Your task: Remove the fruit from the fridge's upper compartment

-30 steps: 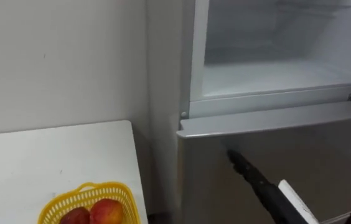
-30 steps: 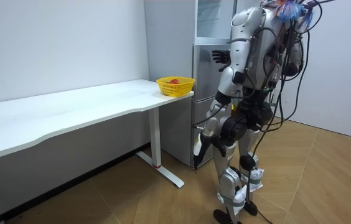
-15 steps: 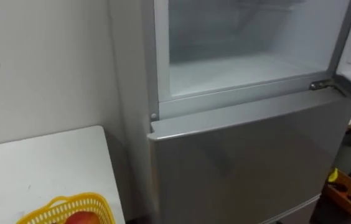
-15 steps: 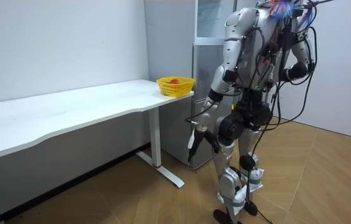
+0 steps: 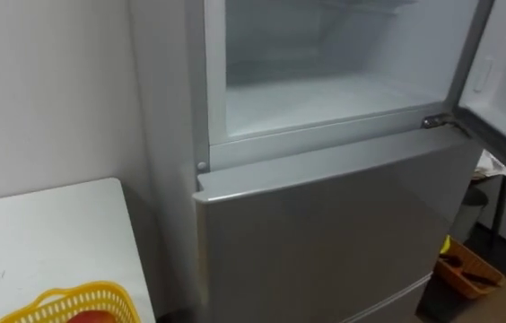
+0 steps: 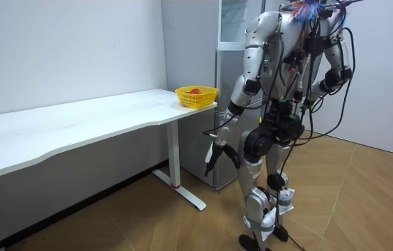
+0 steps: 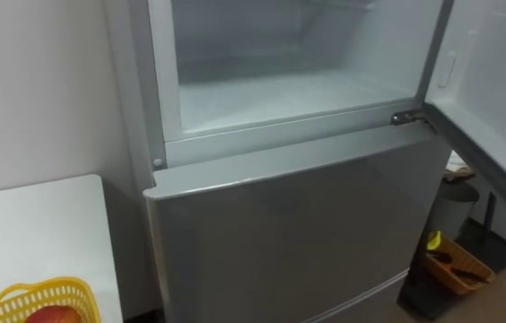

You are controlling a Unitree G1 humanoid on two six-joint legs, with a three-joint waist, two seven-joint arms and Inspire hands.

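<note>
The fridge's upper compartment point(image 5: 325, 90) stands open in front of me, and the visible part of its white floor is bare. Its door point(image 5: 504, 81) is swung out to the right. Below it the silver lower door point(image 5: 325, 233) is closed. A yellow basket point(image 5: 65, 305) with red fruit point(image 5: 91, 317) sits on the white table point(image 5: 38, 233) at the lower left. In the room view I stand facing the fridge point(image 6: 231, 42), my left hand point(image 6: 214, 153) hanging by my thigh with relaxed fingers. My right arm is bent, its hand drawn in at my torso.
The table point(image 6: 78, 122) runs along the wall left of the fridge, with the basket point(image 6: 196, 96) on the end nearest it. An orange bin point(image 5: 468, 269) sits on the floor beyond the fridge's right side, under the open door.
My right hand has drawn back from the fridge front and dropped out of the eye view. The left arm has swung slightly left. The head camera has turned right, so the basket sits lower left.
</note>
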